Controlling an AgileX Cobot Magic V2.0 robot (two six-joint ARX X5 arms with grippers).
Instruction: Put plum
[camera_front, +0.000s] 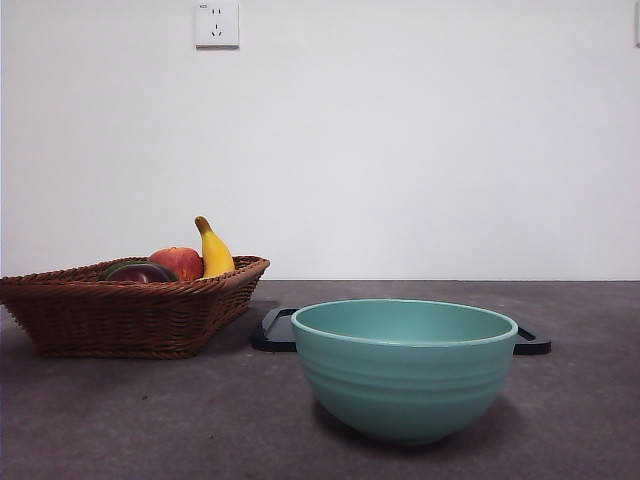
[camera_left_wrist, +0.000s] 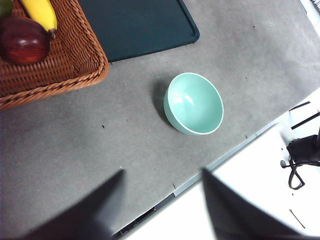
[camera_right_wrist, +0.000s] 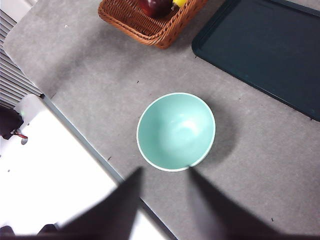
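Both arms hang high over the table, the left gripper (camera_left_wrist: 160, 210) and right gripper (camera_right_wrist: 162, 205) spread and holding nothing. Beyond the empty mint-green ceramic bowl (camera_front: 404, 366), the brown woven wicker basket (camera_front: 125, 305) holds the glossy dark maroon plum (camera_front: 141, 273), a red apple (camera_front: 178, 262) and a yellow banana (camera_front: 213, 250).

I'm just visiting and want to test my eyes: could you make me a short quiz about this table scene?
1. True or false: the plum lies in the wicker basket.
2. What is inside the mint-green bowl? A) a banana B) nothing C) an apple
3. Fill in: behind the bowl lies a flat dark ____.

Key: 1 true; 2 B; 3 tray. Neither the left pincer nor the right pincer holds anything.
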